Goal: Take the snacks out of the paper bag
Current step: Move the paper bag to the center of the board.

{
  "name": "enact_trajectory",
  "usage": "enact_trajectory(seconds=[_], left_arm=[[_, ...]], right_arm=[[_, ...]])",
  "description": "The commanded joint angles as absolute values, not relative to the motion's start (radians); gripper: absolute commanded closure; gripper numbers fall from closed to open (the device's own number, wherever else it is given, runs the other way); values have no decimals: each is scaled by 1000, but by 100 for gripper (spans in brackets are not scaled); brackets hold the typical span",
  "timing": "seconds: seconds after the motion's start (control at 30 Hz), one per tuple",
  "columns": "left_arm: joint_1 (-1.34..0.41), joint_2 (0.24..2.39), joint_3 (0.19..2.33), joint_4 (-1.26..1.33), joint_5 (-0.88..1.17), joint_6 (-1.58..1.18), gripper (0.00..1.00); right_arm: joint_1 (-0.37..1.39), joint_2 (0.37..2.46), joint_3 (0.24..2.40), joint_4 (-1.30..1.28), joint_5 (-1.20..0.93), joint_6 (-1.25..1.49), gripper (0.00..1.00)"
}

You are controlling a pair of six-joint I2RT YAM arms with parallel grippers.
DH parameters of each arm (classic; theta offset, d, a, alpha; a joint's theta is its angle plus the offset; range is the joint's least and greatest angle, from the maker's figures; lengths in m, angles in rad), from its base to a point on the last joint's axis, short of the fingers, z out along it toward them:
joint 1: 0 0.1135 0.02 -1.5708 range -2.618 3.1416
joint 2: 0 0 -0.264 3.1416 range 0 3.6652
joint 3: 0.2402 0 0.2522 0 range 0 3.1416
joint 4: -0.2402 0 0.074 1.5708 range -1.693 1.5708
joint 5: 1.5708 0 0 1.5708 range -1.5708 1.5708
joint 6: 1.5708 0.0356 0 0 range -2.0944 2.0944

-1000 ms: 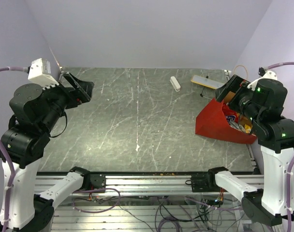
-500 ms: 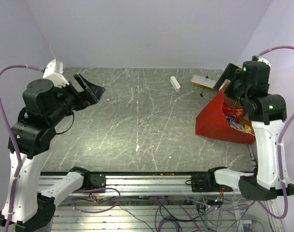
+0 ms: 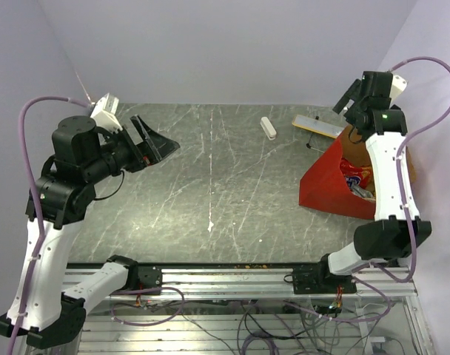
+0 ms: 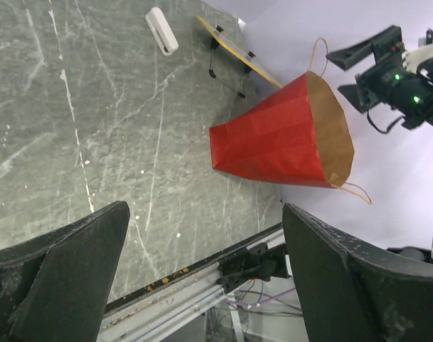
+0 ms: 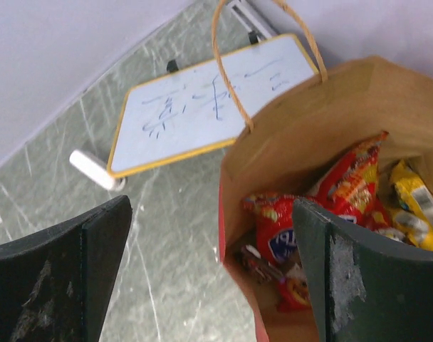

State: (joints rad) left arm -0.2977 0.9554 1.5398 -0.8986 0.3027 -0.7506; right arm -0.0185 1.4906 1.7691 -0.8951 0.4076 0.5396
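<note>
— Grey marbled table (image 3: 210, 170), pale lilac walls behind. Count?

— One paper bag (image 3: 325, 185), red outside, brown inside, tilted with the mouth open. Inside it, the snacks: one red chip bag (image 5: 277, 231) with a blue logo, one taller red-orange packet (image 5: 352, 182), yellow wrappers (image 5: 416, 203) at the side. Smaller bars (image 5: 256, 263) underneath, too jumbled to count.

— Outside the bag?

— One whiteboard (image 5: 209, 107) with a yellow edge just behind it, one white block (image 5: 94, 169) a little past that.

— Grippers?

— Two. Right gripper (image 3: 348, 97) up over the bag's mouth, spread wide, gripping nothing, touching nothing. Left gripper (image 3: 155, 139) well apart from the bag, across the table, raised, likewise wide and empty.
</note>
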Motion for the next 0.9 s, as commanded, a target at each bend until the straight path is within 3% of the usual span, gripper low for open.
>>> enact_trajectory(seconds=[0.0,0.43,0.57,0.7,0.87], left_arm=[[-289,1014,1590,-857,376,-720,0],[-318,1289,1949,-970,159,-476,1],[-363,1361,2004,-980,103,-430,1],[-393,1407,2022,-985,85,-411,0],[-393,1391,2017,-1002,81,-429,0]], right_arm=[[-68,1545,1740,-683,437,514,7],[-159,1754,1707,-465,380,430,33],[-163,1799,1725,-454,358,424,50],[-163,1812,1733,-443,299,457,80],[-163,1785,1756,-444,214,441,100]])
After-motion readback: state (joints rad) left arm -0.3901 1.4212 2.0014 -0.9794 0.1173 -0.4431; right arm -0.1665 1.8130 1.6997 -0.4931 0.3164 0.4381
